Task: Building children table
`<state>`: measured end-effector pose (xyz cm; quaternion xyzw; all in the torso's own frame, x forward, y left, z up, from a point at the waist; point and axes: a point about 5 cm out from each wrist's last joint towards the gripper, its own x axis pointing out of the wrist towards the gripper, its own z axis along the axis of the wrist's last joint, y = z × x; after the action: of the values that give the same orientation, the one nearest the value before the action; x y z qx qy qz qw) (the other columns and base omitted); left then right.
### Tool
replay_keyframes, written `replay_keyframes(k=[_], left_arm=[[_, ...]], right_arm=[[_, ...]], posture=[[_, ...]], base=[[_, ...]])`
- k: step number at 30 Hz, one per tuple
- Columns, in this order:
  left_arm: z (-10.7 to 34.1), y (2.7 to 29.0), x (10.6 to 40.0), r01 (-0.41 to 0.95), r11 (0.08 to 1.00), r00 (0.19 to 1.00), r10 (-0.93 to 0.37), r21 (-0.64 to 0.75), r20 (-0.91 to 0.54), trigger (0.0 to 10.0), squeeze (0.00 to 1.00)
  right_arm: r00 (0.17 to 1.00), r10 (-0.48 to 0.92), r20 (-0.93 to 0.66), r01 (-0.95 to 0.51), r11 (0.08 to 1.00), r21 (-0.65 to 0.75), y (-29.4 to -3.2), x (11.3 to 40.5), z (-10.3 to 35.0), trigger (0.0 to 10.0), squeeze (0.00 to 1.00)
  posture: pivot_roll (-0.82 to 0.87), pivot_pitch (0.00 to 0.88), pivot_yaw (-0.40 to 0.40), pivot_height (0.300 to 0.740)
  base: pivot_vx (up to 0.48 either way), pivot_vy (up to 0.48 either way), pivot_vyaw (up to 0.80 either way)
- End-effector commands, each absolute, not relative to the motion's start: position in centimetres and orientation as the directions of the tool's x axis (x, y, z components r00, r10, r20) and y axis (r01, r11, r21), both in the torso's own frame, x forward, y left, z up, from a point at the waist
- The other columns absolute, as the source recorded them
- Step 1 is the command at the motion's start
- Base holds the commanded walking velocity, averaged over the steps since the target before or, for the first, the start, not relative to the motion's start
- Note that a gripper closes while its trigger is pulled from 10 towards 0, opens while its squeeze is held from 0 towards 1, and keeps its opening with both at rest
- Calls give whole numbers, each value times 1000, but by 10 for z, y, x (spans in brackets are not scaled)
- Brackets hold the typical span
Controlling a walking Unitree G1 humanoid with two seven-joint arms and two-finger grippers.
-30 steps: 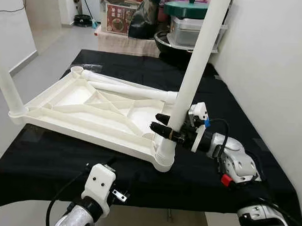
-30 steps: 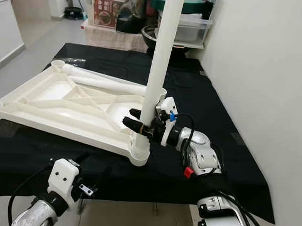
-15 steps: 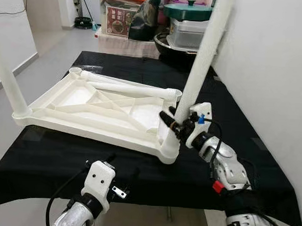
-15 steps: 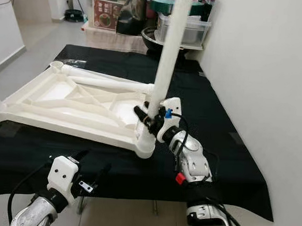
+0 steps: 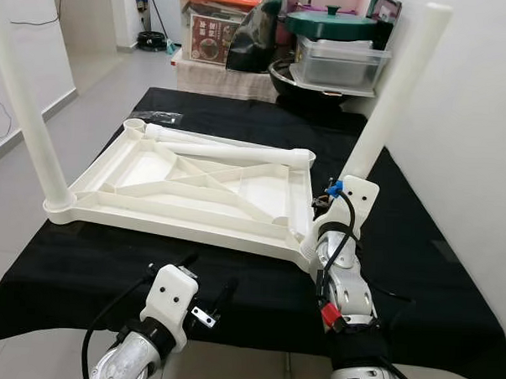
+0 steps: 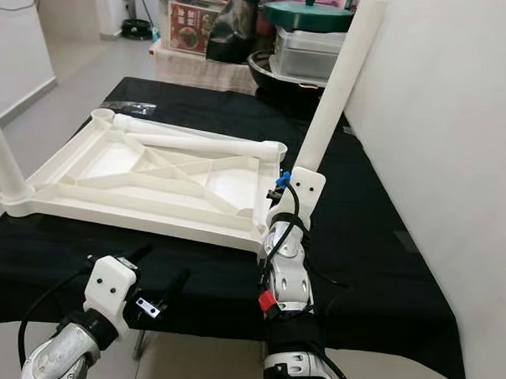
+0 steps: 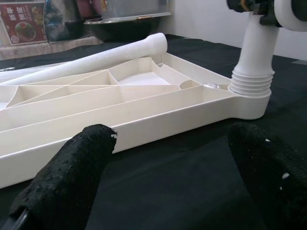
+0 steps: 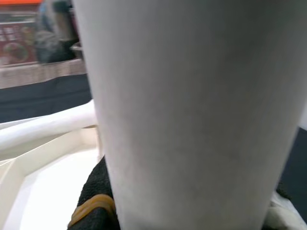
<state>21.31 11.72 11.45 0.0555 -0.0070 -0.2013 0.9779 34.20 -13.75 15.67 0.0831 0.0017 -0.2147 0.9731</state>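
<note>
Where leg [image 5: 390, 99] meets tabletop [image 5: 186, 187], right pincer [image 8: 98, 203] seemingly clenched around it; left pincer [image 7: 168, 167] released.

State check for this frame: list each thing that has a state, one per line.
Tabletop: upside down on black cloth.
Near-right leg: in its corner socket, leaning right.
Near-left leg: upright in its socket.
Loose leg: lying across the tabletop.
Right gripper: shut on the near-right leg.
Left gripper: open, empty.

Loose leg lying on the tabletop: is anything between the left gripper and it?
Yes. The left gripper hovers open at the near table edge, and the loose leg lies along the far side of the upturned tabletop. The tabletop's near rim and ribs stand between them, so it would likely have to reach over.
</note>
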Motion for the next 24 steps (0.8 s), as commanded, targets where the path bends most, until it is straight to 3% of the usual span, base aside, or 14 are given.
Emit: replay_keyframes(k=[1, 2, 3, 4, 8, 9, 12, 13, 14, 15, 21, 24], left_arm=[[113, 116, 214, 396, 911, 917, -398, 117, -10, 10000, 0], [113, 116, 214, 396, 911, 917, -398, 117, -10, 10000, 0], [114, 116, 214, 399, 910, 916, -400, 116, -9, 10000, 0], [114, 115, 214, 403, 908, 914, -405, 113, -9, 10000, 0], [113, 113, 213, 410, 906, 912, -411, 108, -11, 10000, 0], [113, 112, 213, 413, 905, 910, -414, 107, -12, 10000, 0], [112, 111, 213, 417, 903, 908, -418, 105, -15, 10000, 0], [112, 110, 213, 420, 902, 907, -421, 104, -16, 10000, 0], [112, 110, 213, 420, 902, 907, -421, 104, -16, 10000, 0], [111, 109, 213, 422, 901, 906, -423, 102, -17, 10000, 0], [111, 108, 214, 422, 901, 906, -423, 98, -15, 10000, 0], [111, 108, 214, 422, 902, 906, -422, 98, -14, 10000, 0]], right_arm=[[861, -455, -226, 500, 838, 220, -130, 337, 130, 0, 0], [861, -455, -226, 500, 838, 220, -130, 337, 130, 0, 0], [868, -442, -225, 489, 840, 233, -125, 339, 133, 3608, 0], [888, -409, -210, 451, 862, 233, -121, 341, 136, 10000, 0], [917, -365, -164, 396, 885, 244, -118, 344, 145, 10000, 0], [933, -330, -142, 356, 901, 247, -116, 346, 148, 10000, 1000], [947, -306, -100, 321, 914, 247, -118, 346, 153, 10000, 1000], [958, -282, -58, 288, 924, 252, -124, 347, 157, 10000, 827], [958, -282, -58, 288, 924, 252, -124, 347, 157, 10000, 827], [966, -258, 7, 251, 945, 211, -135, 347, 162, 10000, 0], [995, -56, 85, 34, 971, 237, -152, 354, 170, 10000, 0], [969, 216, 118, -235, 953, 192, -165, 357, 174, 10000, 0]], posture=[[126, 0, -106, 740], [126, 0, -106, 740], [127, 0, -108, 740], [121, 0, -104, 740], [118, 0, -103, 740], [114, 0, -102, 740], [112, 0, -103, 740], [110, 0, -101, 740], [110, 0, -101, 740], [109, 0, -104, 740], [103, 0, -107, 740], [105, 0, -112, 740]], base=[[0, 0, 0], [0, 0, 0], [0, 0, 0], [0, 0, 0], [0, 0, 0], [0, 0, 0], [0, 0, 0], [0, 0, 0], [0, 0, 0], [0, 0, 0], [0, 0, 0], [0, 0, 0]])
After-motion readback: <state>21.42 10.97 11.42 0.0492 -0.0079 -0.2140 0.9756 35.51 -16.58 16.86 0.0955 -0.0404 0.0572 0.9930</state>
